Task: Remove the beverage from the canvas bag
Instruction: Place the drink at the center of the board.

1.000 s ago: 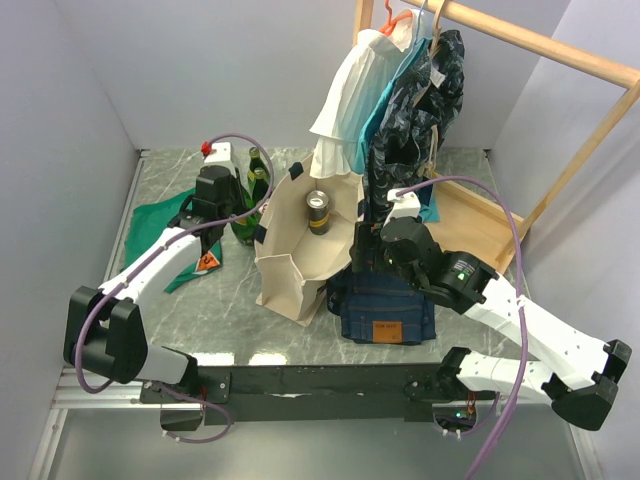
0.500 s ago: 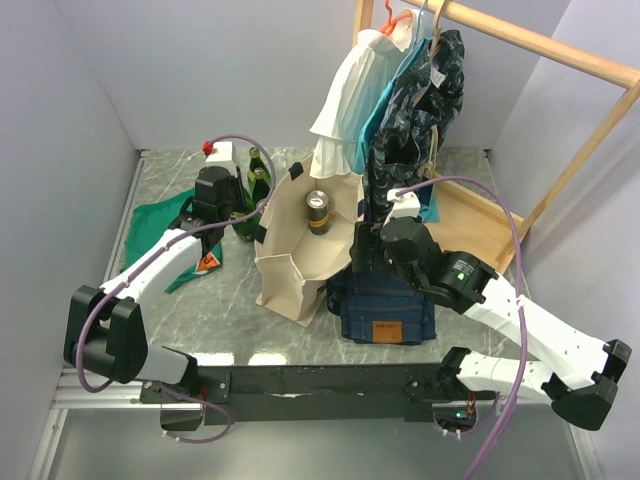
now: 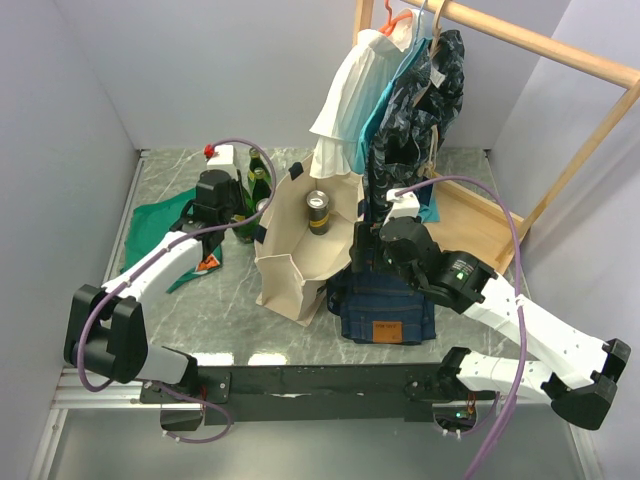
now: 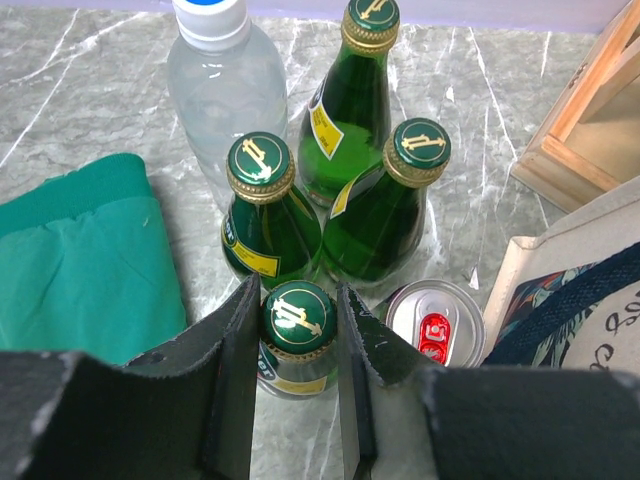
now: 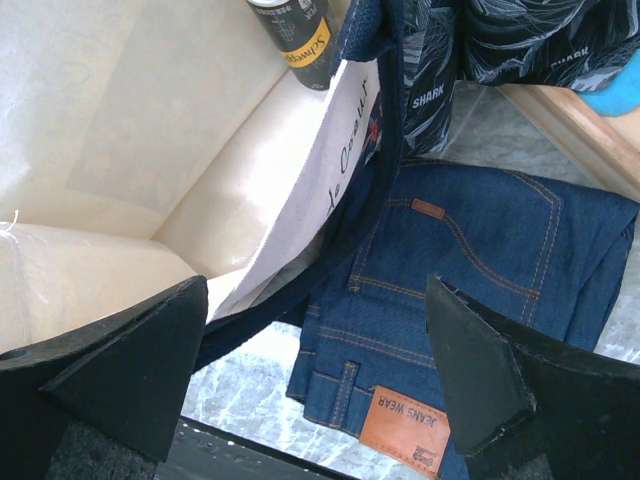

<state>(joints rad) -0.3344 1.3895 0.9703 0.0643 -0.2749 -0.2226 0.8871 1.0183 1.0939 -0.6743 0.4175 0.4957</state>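
The cream canvas bag [image 3: 290, 270] stands open at the table's middle, and a dark can with a yellow label [image 3: 318, 212] stands upright inside at the back. That can [image 5: 292, 35] also shows at the top of the right wrist view, against the bag's pale inner wall [image 5: 150, 130]. My right gripper [image 5: 315, 290] hangs wide open over the bag's right rim, whose navy handle [image 5: 300, 290] runs between the fingers untouched. Left of the bag, my left gripper [image 4: 297, 300] is shut on the neck of a green glass bottle [image 4: 298, 318] standing on the table.
Three more green bottles [image 4: 385, 200], a clear water bottle [image 4: 222, 90] and a silver can with a red tab [image 4: 435, 322] crowd around the held bottle. A green cloth [image 3: 165, 215] lies at the left. Folded jeans [image 3: 385, 305] lie right of the bag. A wooden rack [image 3: 520, 130] holds hanging clothes.
The left gripper with its bottle has edged slightly toward the other bottles. The right arm has not moved.
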